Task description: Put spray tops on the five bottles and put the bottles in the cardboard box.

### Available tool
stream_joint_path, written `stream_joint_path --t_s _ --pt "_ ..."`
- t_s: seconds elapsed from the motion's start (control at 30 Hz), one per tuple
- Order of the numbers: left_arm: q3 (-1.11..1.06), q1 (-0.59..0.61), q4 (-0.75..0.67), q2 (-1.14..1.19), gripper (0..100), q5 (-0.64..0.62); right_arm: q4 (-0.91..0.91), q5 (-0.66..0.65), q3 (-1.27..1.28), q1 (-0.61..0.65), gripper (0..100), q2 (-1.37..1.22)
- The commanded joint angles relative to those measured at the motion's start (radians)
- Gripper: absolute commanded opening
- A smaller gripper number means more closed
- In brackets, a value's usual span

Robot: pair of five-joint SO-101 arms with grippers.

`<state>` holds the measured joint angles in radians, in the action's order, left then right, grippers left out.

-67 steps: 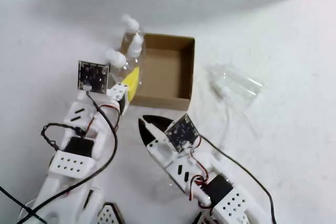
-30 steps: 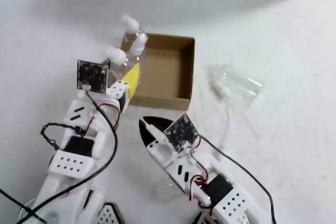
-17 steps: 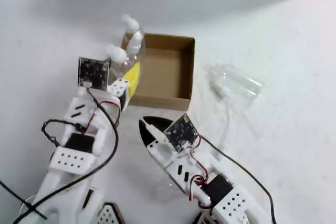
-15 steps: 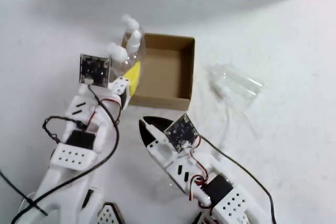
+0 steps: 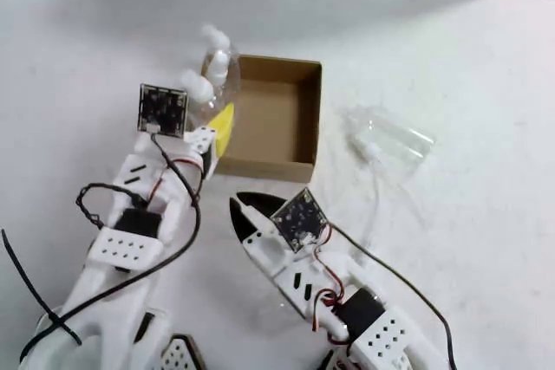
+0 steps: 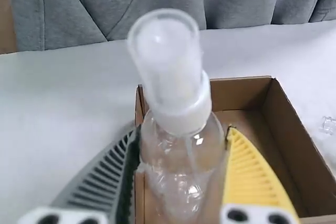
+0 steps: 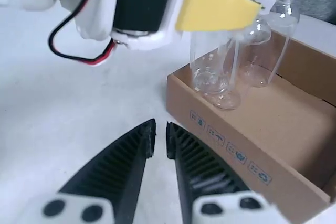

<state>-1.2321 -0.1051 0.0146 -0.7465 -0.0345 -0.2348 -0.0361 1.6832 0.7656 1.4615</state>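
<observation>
Your left gripper is closed on one clear bottle, with the grey finger on one side and the yellow finger on the other. This bottle carries a white spray top and is upright at the left wall of the cardboard box. I cannot tell if its base touches the box floor.

For writing, you find only a row of small blue printed marks on the near outside wall of the box, and no words can be read there. The bottles are plain and have no labels.

Now the count. There is one cardboard box. At the box there are three upright bottles, the held one and two more just behind it inside the box, and each has its own spray top. On the white table, well apart to the right of the box, more clear bottles lie together on their sides. They overlap, so I cannot count them surely.

Your right gripper is low over the table in front of the box's near wall. Its black fingers are almost together, with only a thin gap and nothing between them.
</observation>
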Motion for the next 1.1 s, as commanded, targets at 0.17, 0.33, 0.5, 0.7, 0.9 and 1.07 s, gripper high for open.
stream_joint_path --t_s 0.17,0.33,0.5,0.7,0.9,1.07 --pt "0.035 -0.005 -0.034 0.001 6 0.011 -0.001 -0.012 0.011 -0.013 1.5 0.013" --pt "0.037 -0.007 -0.034 0.001 6 0.011 -0.001 -0.011 0.011 -0.013 1.5 0.013" --pt "0.038 -0.008 -0.034 0.002 6 0.011 -0.001 -0.009 0.011 -0.013 1.5 0.013" --pt "0.069 -0.005 -0.034 0.067 6 0.011 -0.001 -0.009 0.011 -0.013 1.5 0.013" --pt "0.121 0.016 -0.044 0.18 6 0.011 -0.001 -0.012 0.011 -0.013 1.5 0.013" --pt "0.094 0.012 -0.081 0.189 6 0.011 -0.001 -0.012 0.011 -0.013 1.5 0.013"
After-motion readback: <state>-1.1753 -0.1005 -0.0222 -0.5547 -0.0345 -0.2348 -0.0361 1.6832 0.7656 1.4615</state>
